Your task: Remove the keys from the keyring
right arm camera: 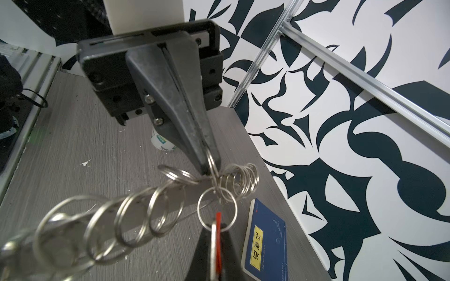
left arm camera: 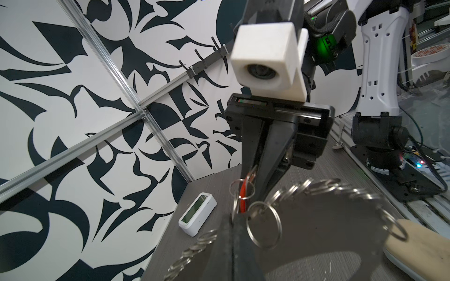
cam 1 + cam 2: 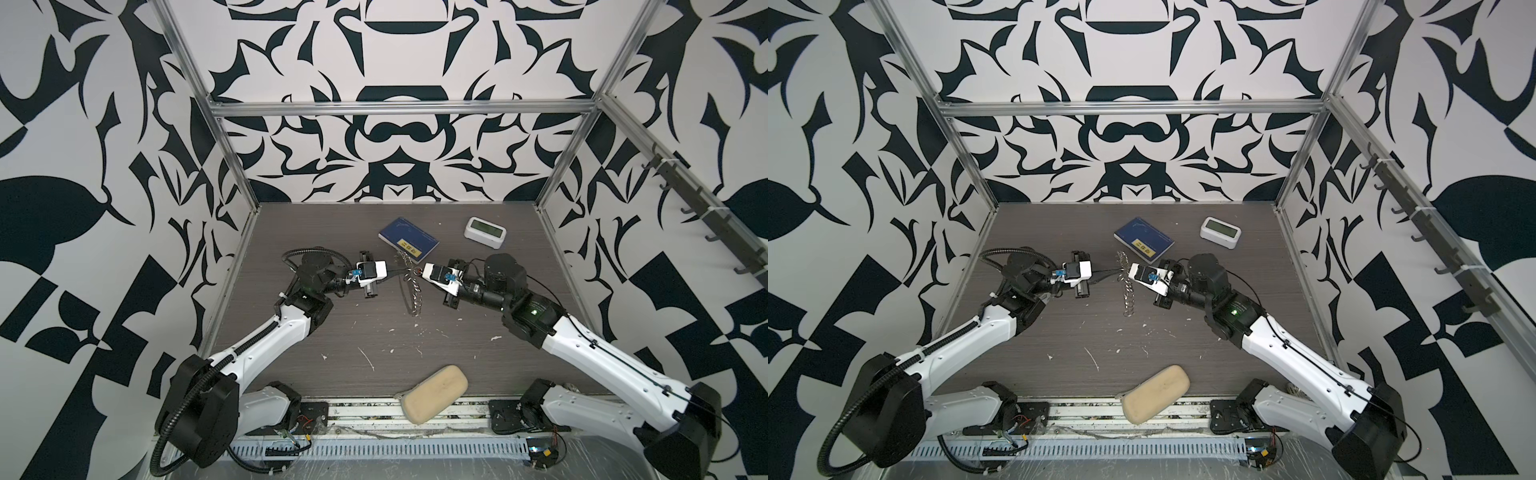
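Above table (image 1: pixel 85 136), keyring (image 1: pixel 146 202) between end effectors (image 1: pixel 210 167) (image 1: pixel 216 240)

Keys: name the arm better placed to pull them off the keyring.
Right, probably. The right claw is shut on the keys; the left claw grips the keyring, so it can brace.

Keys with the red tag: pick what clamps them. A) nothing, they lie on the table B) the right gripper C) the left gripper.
B: in the right wrist view the keys sit between the shut fingertips of the right gripper, while the left gripper grips the keyring.
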